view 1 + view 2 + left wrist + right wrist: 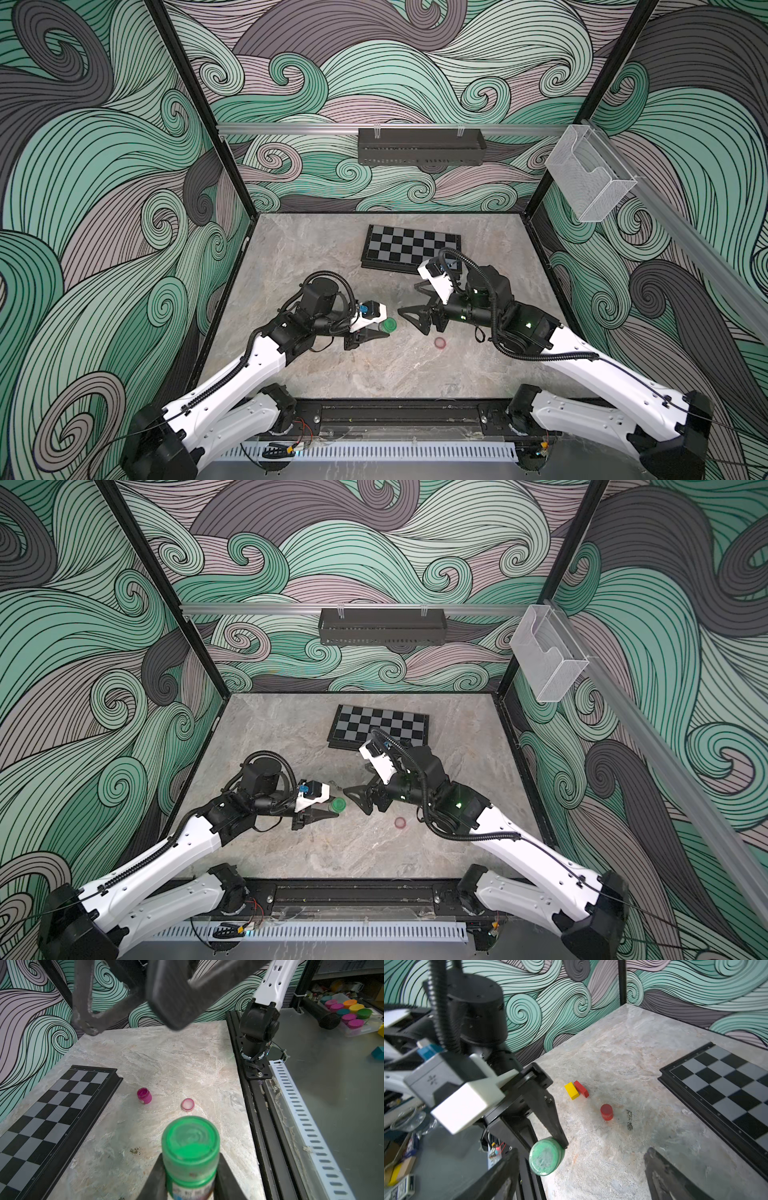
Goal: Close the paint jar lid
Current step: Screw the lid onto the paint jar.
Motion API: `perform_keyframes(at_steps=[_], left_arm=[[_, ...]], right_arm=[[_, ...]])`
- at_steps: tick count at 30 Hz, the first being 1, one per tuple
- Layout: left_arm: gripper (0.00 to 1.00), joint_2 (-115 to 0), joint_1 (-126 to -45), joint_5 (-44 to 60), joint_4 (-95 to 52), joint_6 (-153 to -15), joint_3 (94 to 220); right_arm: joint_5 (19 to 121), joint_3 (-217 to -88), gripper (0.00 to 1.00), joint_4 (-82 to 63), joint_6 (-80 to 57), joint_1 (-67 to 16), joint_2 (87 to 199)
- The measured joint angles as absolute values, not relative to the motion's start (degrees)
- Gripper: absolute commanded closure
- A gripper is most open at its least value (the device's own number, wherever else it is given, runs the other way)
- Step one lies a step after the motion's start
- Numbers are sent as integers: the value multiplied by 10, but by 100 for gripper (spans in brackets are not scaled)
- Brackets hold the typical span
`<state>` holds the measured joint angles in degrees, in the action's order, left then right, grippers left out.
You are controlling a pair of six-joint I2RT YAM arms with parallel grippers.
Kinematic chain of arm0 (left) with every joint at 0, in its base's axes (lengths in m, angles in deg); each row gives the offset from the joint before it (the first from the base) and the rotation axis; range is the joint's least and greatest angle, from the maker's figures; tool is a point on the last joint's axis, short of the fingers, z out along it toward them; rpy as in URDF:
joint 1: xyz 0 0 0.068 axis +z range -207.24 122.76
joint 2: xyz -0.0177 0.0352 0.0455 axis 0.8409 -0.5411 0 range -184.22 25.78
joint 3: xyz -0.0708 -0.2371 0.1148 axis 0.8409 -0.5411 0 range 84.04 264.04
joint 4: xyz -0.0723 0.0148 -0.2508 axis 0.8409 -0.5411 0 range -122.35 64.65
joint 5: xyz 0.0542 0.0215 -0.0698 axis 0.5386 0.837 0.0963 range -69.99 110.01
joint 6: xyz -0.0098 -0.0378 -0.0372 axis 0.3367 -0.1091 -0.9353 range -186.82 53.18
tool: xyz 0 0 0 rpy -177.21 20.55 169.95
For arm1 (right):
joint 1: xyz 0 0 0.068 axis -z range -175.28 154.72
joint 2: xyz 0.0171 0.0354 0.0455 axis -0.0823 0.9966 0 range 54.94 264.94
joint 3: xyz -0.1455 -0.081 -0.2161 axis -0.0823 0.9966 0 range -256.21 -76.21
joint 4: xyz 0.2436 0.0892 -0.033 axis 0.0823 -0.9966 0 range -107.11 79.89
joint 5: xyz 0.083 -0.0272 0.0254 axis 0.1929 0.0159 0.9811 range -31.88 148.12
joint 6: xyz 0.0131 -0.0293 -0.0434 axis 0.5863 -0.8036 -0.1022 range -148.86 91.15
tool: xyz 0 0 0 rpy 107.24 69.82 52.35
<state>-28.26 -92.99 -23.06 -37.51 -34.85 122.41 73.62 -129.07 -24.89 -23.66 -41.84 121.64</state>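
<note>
Gripping the capped green paint jar [390, 324], the left end effector [380, 330] is closed on its body; the right end effector [407, 298] stands open beside the jar.

green paint jar [190, 1169], green lid [190, 1140] on, tilted in left pincer [383, 331]

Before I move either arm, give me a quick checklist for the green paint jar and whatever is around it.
1. Grip: left gripper shut on green jar: ok.
2. Cap: green lid sits on the jar: ok.
3. Seal: lid fully tightened: cannot tell.
4. Clearance: right gripper open, apart from the lid: ok.
5. Other jar: magenta jar capped: not ok; a pink lid lies apart from it.
</note>
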Motion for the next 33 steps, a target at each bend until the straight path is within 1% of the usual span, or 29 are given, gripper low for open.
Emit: perform_keyframes(at_steps=[4,9,14,19,25,33], left_arm=[[88,-290,-930,-254,-380,-348,1230],[87,-301,-930,-267,-388,-346,1233],[88,-301,-930,-270,-388,-344,1233],[88,-301,-930,-270,-388,-343,1233],[87,-294,-930,-269,-387,-342,1233],[88,-293,-930,-269,-387,-342,1233]], right_arm=[[787,-1291,7,-256,-327,-418,1221],[832,-1291,11,-258,-389,-418,1227],[871,-1291,13,-257,-412,-418,1245],[889,-1291,14,-257,-425,-419,1262],[898,-1299,11,-262,-448,-419,1281],[919,-1307,10,-263,-475,-423,1282]])
